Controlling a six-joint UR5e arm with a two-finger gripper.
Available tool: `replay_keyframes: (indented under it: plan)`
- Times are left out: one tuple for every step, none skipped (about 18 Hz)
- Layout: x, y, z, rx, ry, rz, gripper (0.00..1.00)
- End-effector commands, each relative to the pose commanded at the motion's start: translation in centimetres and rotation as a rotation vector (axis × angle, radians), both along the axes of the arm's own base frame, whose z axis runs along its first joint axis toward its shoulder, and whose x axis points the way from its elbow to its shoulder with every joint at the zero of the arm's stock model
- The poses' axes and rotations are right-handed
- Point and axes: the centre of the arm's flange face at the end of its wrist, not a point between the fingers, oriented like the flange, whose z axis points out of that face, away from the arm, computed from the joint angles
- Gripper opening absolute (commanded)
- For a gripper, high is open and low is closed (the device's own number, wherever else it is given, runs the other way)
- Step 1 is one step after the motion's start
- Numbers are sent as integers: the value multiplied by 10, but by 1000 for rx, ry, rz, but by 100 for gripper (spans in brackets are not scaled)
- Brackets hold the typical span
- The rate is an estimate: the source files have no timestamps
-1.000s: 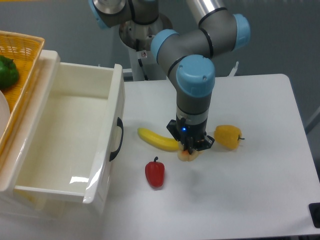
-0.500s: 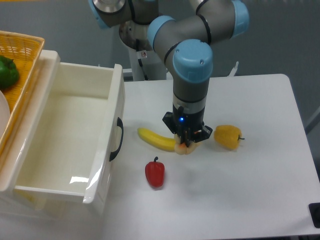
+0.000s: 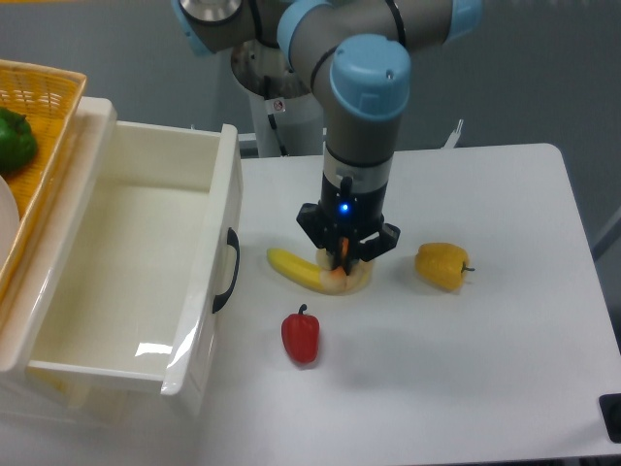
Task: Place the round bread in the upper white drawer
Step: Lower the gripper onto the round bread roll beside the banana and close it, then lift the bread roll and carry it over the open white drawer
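Camera view: hand point(image 3: 342, 264) clamped on bread point(image 3: 347, 280), over right end of banana point(image 3: 295, 269), mid-counter point(image 3: 485, 320). Red pepper point(image 3: 301, 336) nearer front edge, yellow pepper point(image 3: 442, 266) to right, both apart from hand. Open drawer point(image 3: 126, 262) at counter's left edge; basket point(image 3: 39, 126) with green pepper point(image 3: 15, 138) to the left of it. Since earlier frame: hand with bread shifted left toward drawer, now overlapping banana.
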Motion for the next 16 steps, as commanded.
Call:
replay_keyframes:
  plan:
    - [4,0,6,25,-17,20,7]
    - [9,-1,11,52,-38,41,7]
    - [15,-2,17,69,-49,54,7]
    - [20,-6,23,76,-49,61,7]
    - [27,-10,26,78,-49,61,7]
    - [33,-14,30,87,-50,63,7]
    - [39,-16,32,100,-63,66,7]
    - [43,-17,38,123,-78,76,7]
    - [46,-16,41,142,-101,98,7]
    - [50,-16,47,163,-120,124,7]
    - [55,-17,52,179,-129,132,7]
    - [59,-17,57,190,-132,130,7]
    - [64,-18,63,203,-135,126,7]
    - [70,-17,67,219,-149,131,7]
    - [78,-15,70,227,-165,138,7]
    - [84,-12,71,229,-172,138,7]
